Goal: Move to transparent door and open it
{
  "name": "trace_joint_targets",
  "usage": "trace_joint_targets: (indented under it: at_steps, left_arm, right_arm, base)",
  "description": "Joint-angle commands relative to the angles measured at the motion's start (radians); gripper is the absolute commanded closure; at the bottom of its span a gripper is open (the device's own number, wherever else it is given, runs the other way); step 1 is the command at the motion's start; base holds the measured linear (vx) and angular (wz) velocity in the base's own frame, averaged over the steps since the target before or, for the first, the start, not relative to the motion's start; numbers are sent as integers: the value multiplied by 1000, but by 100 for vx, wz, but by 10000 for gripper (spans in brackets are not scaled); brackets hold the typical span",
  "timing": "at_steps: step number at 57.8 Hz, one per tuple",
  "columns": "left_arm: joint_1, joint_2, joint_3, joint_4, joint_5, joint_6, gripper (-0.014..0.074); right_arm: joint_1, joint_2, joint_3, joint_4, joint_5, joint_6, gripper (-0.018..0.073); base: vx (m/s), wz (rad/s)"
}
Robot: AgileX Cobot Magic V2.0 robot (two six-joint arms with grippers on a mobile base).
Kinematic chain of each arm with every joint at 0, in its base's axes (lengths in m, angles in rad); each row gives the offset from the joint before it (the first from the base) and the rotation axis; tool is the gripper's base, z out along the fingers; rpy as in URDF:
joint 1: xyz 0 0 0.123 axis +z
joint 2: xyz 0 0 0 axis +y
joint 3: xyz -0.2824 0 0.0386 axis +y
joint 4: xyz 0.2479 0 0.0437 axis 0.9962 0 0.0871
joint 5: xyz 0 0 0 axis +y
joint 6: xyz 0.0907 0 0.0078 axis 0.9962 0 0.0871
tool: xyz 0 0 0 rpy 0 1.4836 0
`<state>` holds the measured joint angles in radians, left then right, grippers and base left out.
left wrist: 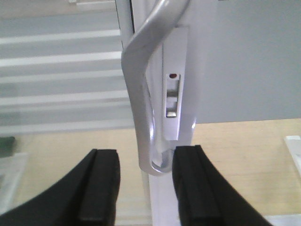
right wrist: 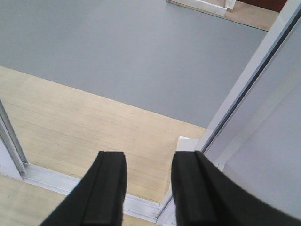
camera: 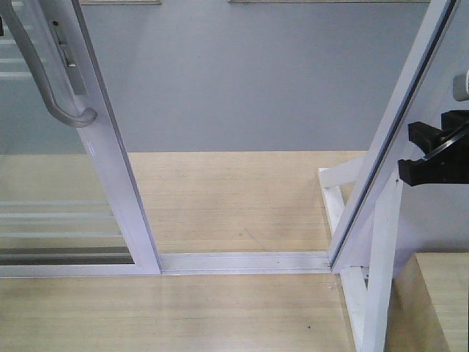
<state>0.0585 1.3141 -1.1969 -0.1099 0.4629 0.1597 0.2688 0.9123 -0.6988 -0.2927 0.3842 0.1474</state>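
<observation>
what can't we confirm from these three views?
- Left pincer: open short of the handle in the left wrist view; the distance left can't be told, and the front view doesn't show it.
- Transparent door: its top and the handle's upper end are cut off by the frame edge in the front view.
- Right pincer: open, holding nothing; in the front view it is cut off at the right edge.

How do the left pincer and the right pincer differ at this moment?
The left pincer has the transparent door's grey handle ahead of its fingers, not yet clamped; the right pincer has nothing between its fingers. The left faces the door frame; the right faces the open gap and floor track. Both are open, with black fingers.
</observation>
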Motion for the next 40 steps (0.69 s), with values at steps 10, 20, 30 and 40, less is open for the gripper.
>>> trace_joint_targets:
  at_steps: [10,20,30,40]
  left_arm:
    - [1,-167,228,-241,-32,3,192]
    - [1,-245,406,-259,11,10,192]
    - [1,-264,441,-204,30,20,208]
    - [1,-277,463,-182,34,25,234]
  right_arm:
    - [-5,-12,-31,-11,-68,2,227]
    - [-5,-12,-31,-11,-68,2,227]
    - [-5,-12,-31,-11,-68,2,227]
    - [-5,-12,-31,-11,-67,2,227]
  base:
    - [0,0]
    - [0,0]
    - [0,0]
    - [0,0]
